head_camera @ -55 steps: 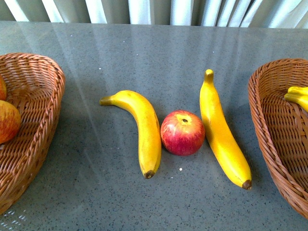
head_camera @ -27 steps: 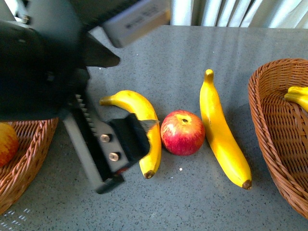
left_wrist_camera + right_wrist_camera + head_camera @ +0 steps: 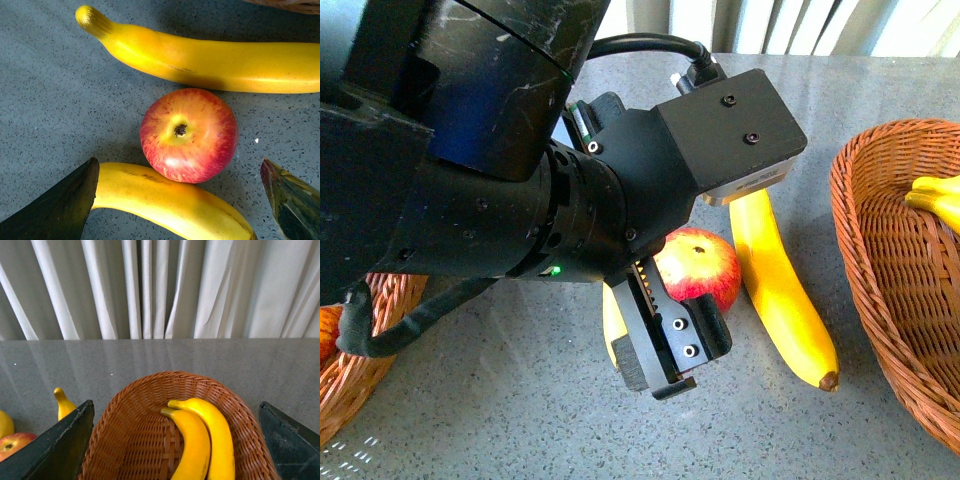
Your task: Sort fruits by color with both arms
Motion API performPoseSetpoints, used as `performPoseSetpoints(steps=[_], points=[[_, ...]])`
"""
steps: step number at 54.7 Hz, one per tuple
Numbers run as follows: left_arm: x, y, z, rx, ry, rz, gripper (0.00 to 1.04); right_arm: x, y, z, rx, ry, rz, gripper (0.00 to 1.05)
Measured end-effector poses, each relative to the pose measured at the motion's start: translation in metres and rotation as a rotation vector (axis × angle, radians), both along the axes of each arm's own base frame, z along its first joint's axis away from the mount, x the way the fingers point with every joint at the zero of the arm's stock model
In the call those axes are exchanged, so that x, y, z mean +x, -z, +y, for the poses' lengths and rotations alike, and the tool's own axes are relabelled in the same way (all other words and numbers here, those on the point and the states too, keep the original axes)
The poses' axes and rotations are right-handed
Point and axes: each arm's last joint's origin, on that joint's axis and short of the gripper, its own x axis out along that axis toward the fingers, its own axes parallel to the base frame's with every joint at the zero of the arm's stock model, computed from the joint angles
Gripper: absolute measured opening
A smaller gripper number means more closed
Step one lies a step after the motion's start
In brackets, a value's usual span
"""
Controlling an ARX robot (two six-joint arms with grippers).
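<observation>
The apple (image 3: 705,262) lies on the table (image 3: 520,420) between the exposed banana (image 3: 780,285) and the arm-covered banana (image 3: 165,197), touching the latter; all three are unsorted; the left gripper (image 3: 178,165) hangs over the apple, fingers (image 3: 55,210) spread either side, gripping nothing. The right basket (image 3: 865,250) holds a banana pair (image 3: 200,440); the right gripper (image 3: 176,407), spread and empty, faces it; the left basket (image 3: 370,360) shows a red-orange sliver (image 3: 325,335), probably an apple. No writing is legible.
</observation>
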Motion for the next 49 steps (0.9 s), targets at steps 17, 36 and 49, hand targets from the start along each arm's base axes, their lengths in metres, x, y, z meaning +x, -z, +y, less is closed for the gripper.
performPoseSetpoints(steps=[17, 36, 49], points=[[0.005, 0.011, -0.008, 0.016, 0.02, 0.016, 0.96, 0.0, 0.0, 0.0, 0.0, 0.0, 0.0, 0.96], [0.008, 0.022, -0.018, 0.03, 0.041, 0.039, 0.96, 0.0, 0.0, 0.0, 0.0, 0.0, 0.0, 0.96], [0.014, 0.028, -0.023, 0.038, 0.041, 0.049, 0.96, 0.0, 0.0, 0.0, 0.0, 0.0, 0.0, 0.96]])
